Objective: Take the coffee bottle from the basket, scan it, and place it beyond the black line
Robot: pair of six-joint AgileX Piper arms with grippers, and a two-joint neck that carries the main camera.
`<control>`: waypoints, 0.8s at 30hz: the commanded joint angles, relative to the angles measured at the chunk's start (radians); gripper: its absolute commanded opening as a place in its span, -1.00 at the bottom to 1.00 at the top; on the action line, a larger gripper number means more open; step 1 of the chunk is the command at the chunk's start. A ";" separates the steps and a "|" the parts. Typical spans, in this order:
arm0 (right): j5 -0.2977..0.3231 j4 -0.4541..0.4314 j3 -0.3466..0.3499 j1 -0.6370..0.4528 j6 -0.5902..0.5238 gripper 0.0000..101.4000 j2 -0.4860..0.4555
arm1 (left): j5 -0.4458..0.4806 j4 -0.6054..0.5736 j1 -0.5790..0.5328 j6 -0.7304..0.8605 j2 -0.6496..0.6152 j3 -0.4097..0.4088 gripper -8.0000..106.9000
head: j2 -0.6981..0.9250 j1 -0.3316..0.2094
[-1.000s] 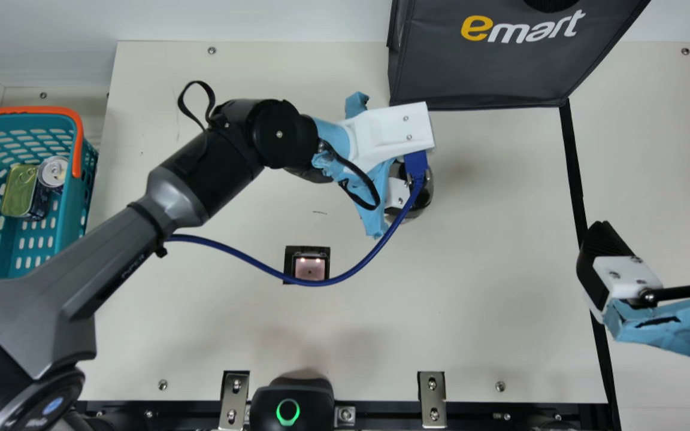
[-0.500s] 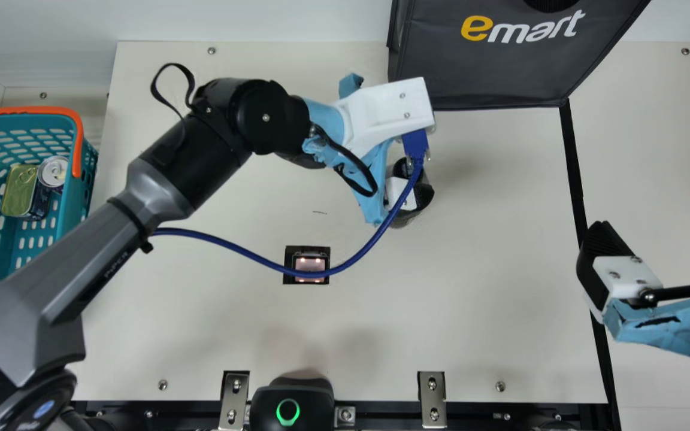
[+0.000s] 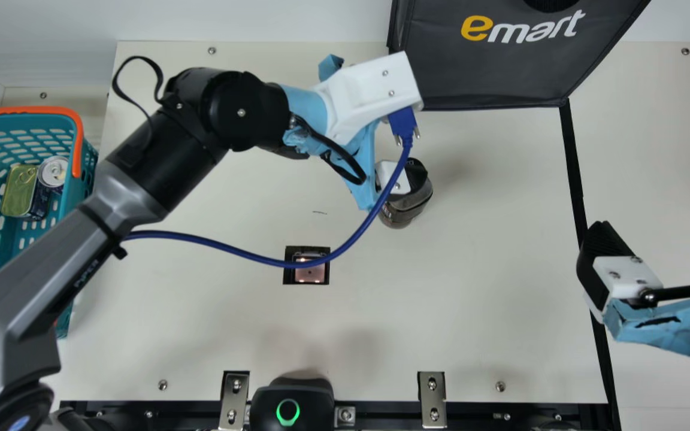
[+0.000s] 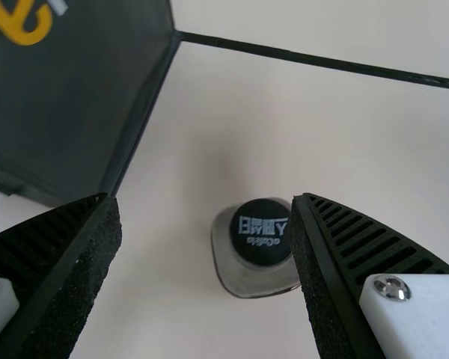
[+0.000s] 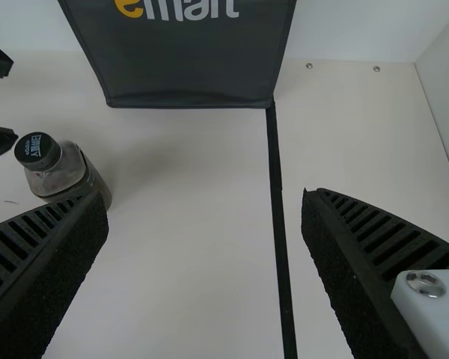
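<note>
1. On the cream table, a squarish, see-through coffee bottle (image 3: 403, 211) with a round black cap (image 4: 260, 232) stands upright between a small square scanner (image 3: 310, 273) with a black frame and a straight black line (image 3: 573, 170), short of the line.
2. The left gripper (image 3: 368, 154), a light-blue-wrapped unit with black ribbed fingers, hangs over the bottle with its fingers spread; in the left wrist view, the cap appears between them, nearer one.
3. The right gripper (image 3: 659, 236), also wrapped in light blue, is parted and ungripping by the line.
4. At the main view's left, a teal perforated plastic basket (image 3: 68, 206) with an orange handle holds a greenish-gold-topped tin (image 3: 18, 191) beside a silver-topped can (image 3: 53, 172).
5. A dark gray fabric bag (image 3: 489, 69) meets the line's far end.
</note>
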 commanded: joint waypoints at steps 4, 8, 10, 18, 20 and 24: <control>0.000 0.000 0.000 0.000 0.000 0.79 0.000 | -0.038 0.035 0.008 -0.073 -0.035 0.034 0.71 | 0.002 -0.026; 0.000 0.000 0.000 0.000 0.000 0.79 0.000 | -0.064 0.064 0.015 -0.123 -0.071 0.068 0.71 | 0.002 -0.026; 0.000 0.000 0.000 0.000 0.000 0.79 0.000 | -0.076 0.080 0.018 -0.149 -0.090 0.087 0.71 | 0.002 -0.026; 0.000 0.000 0.000 0.000 0.000 0.79 0.000 | -0.122 0.148 0.034 -0.253 -0.172 0.166 0.71 | 0.002 -0.026; 0.000 0.000 0.000 0.000 0.000 0.79 0.000 | -0.132 0.167 0.038 -0.282 -0.193 0.185 0.71 | 0.002 -0.026; 0.000 0.000 0.000 0.000 0.000 0.79 0.000 | -0.151 0.208 0.047 -0.341 -0.235 0.225 0.71 | 0.002 -0.026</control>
